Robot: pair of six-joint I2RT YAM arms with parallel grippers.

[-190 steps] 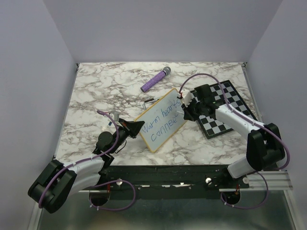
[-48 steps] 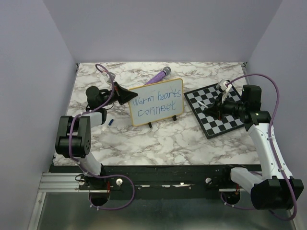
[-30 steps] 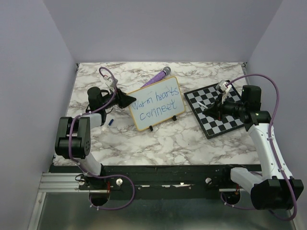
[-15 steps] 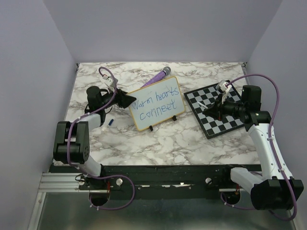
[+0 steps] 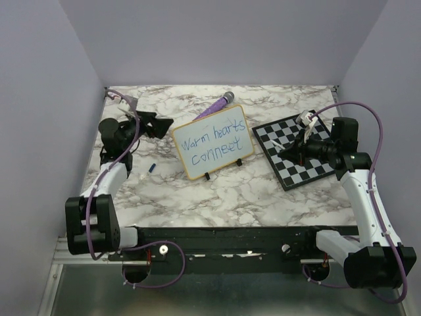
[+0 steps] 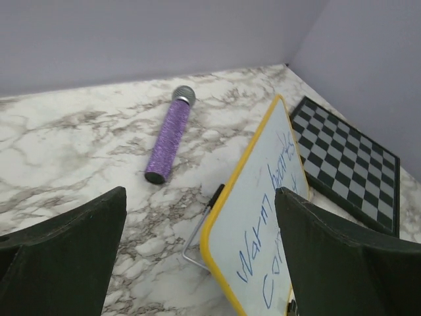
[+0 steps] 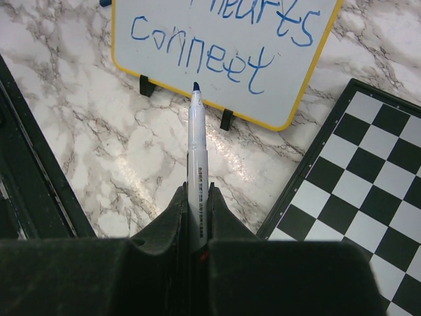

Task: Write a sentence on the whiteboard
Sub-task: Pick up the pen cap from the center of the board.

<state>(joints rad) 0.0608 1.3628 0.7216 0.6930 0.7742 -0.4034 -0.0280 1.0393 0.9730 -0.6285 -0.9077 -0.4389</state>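
Right of whiteboard (image 5: 212, 142) — right gripper (image 7: 197, 196) clamps marker (image 7: 196, 135).

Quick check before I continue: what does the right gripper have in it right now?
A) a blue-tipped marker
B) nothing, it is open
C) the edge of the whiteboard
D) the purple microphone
A: in the right wrist view the right gripper is shut on a marker whose blue tip points toward the whiteboard, while the purple microphone lies loose on the table.
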